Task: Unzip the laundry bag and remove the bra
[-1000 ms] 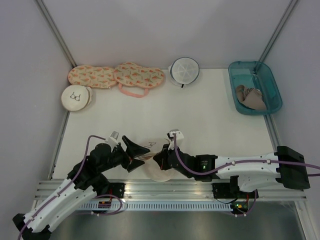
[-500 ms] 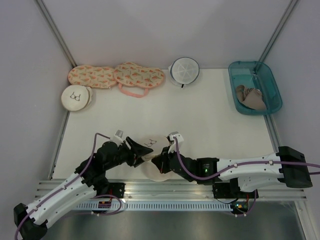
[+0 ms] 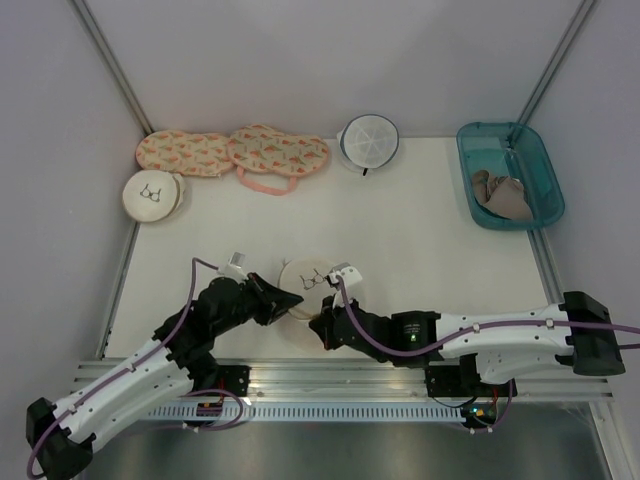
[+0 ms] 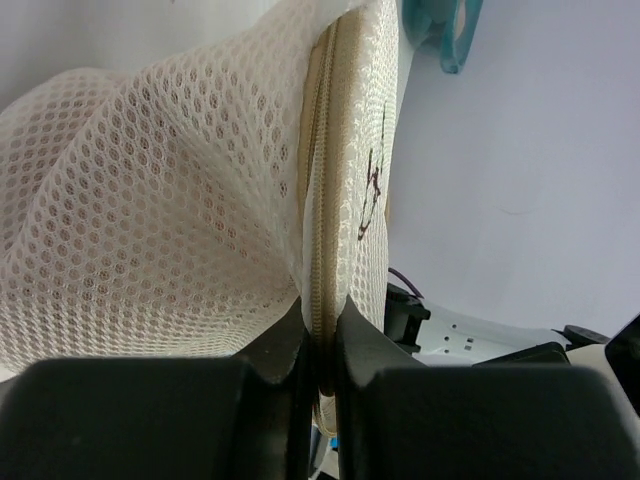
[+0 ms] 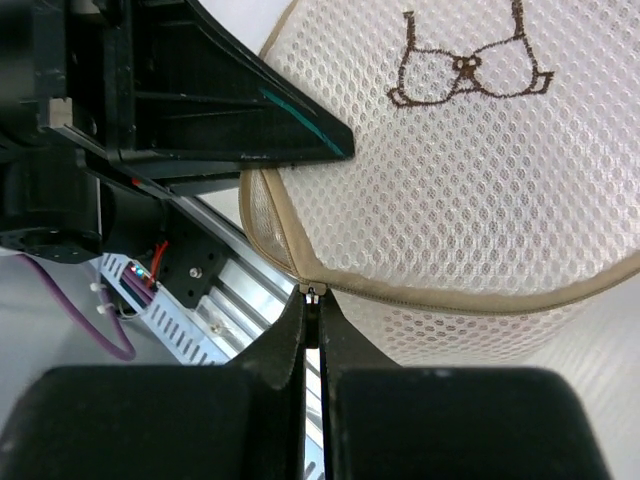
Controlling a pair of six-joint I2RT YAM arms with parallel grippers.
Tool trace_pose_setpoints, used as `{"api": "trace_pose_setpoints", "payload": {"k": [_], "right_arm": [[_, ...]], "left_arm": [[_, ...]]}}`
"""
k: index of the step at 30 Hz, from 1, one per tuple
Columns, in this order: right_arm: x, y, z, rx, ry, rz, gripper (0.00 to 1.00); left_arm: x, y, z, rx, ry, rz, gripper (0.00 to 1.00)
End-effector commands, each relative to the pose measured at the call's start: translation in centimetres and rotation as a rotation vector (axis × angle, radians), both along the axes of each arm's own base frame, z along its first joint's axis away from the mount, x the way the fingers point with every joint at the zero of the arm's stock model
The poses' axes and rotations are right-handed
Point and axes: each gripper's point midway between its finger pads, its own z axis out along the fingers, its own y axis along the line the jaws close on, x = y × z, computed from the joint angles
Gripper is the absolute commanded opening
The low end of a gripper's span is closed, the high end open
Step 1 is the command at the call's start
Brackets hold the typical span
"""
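Note:
The laundry bag (image 3: 303, 277) is a round cream mesh bag with a dark bra drawing and a tan rim zipper, held just above the table's near edge. My left gripper (image 3: 291, 298) comes in from the left. In the left wrist view its jaws (image 4: 320, 335) are shut on the bag's zipper rim (image 4: 322, 200). My right gripper (image 3: 326, 322) is at the bag's near side. In the right wrist view it (image 5: 312, 300) is shut on the small metal zipper pull at the rim of the bag (image 5: 480, 180). The bra is in the teal bin.
A second cream round bag (image 3: 153, 195) lies at the back left. Two peach patterned pouches (image 3: 232, 152) and a white mesh round bag (image 3: 368, 140) line the back. A teal bin (image 3: 537, 160) at the back right holds a tan-grey bra (image 3: 503, 197). The metal rail (image 3: 350, 378) runs just below the held bag.
My left gripper has moved in to the bag and closed from wide open onto its zipper rim. The bag has shifted up and away from the rail. The right gripper has stayed shut.

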Motion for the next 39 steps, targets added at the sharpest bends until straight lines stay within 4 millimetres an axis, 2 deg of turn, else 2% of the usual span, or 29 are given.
{"api": "trace_pose_setpoints", "payload": {"k": [1,3,4,5,7,8,11,18,24,32,36,39], "right_arm": [[-0.5,-0.5,0.3,-0.107,-0.01,0.036,0.0],[-0.3,-1.4,-0.4,-0.188,-0.012,0.026,0.01],[-0.1,-1.5,-0.2,-0.205,-0.016,0.009,0.0],[0.2,-2.5,-0.9,-0.254,-0.014,-0.018,0.0],[0.4,-3.0,-1.4,-0.287,-0.013,-0.037,0.0],[0.5,-3.3,-1.6,-0.302,-0.012,-0.046,0.01],[0.7,-4.1,-2.0,-0.33,-0.015,-0.071,0.0],[2.2,-6.8,-1.7,-0.427,-0.076,-0.155,0.0],[4.0,-9.7,-1.7,-0.531,-0.141,-0.241,0.0],[6.7,-13.8,-1.4,-0.628,-0.18,-0.366,0.01],[8.4,-15.0,-1.4,-0.641,-0.183,-0.396,0.0],[9.7,-15.6,-1.0,-0.636,-0.195,-0.416,0.01]], "left_arm": [[2.5,0.9,2.7,0.109,-0.211,0.037,0.12],[3.0,1.0,4.0,0.131,-0.268,0.032,0.12],[3.2,1.0,3.8,0.178,-0.298,0.009,0.11],[3.4,1.2,4.7,0.192,-0.319,0.009,0.11],[3.6,1.3,4.7,0.246,-0.346,-0.019,0.08],[3.7,1.2,5.4,0.25,-0.366,-0.029,0.07],[3.9,0.9,5.7,0.278,-0.393,-0.084,0.03],[3.4,-0.1,4.6,0.304,-0.411,-0.241,0.02],[2.3,-1.2,4.6,0.28,-0.446,-0.41,0.02],[1.5,-2.7,6.9,0.23,-0.515,-0.606,0.02],[-0.6,-4.2,7.3,0.116,-0.494,-0.802,0.02],[-1.7,-4.5,7.2,0.058,-0.473,-0.895,0.02]]}}
